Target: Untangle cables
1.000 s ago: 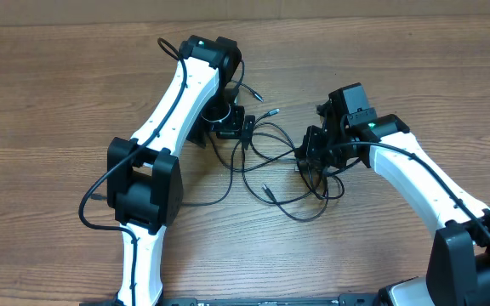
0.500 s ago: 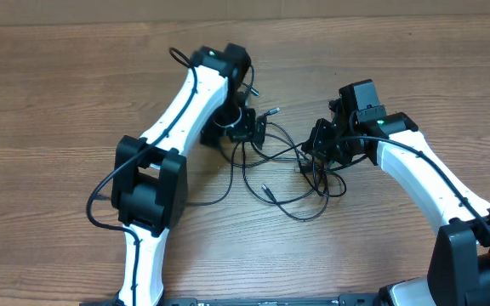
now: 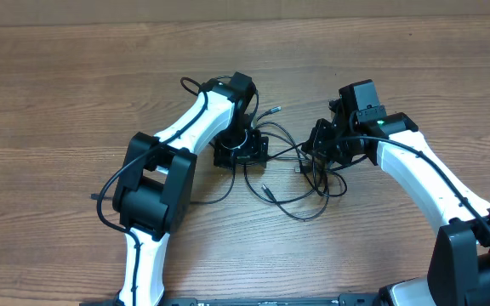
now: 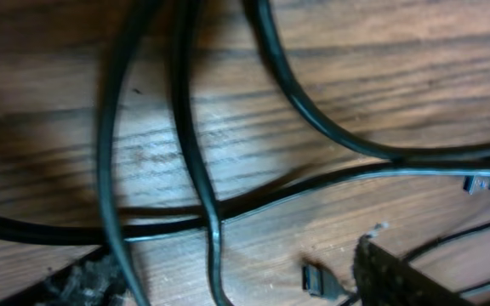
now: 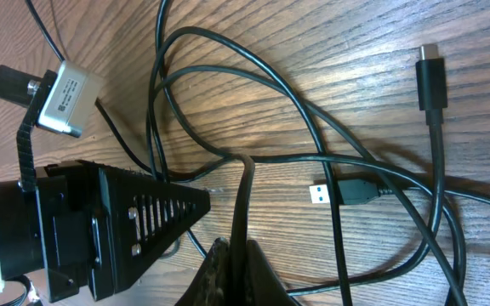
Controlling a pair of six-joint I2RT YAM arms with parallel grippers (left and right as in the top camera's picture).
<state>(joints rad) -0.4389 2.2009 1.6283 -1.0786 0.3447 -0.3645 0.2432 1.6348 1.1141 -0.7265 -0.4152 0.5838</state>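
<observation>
Jaws of the left gripper (image 3: 241, 153) stand spread, low over the left edge of the cables (image 4: 105, 127); in the left wrist view two strands run between the pads. The tangle lies on the worktop (image 3: 58, 102) between the two arms, its loops strung mostly left to right and sagging toward the robot's base. At its right edge the right gripper (image 3: 320, 151) pinches a strand, jaws pressed together on it. The left gripper looks placed to close on its strands and draw leftward, away from the right.
</observation>
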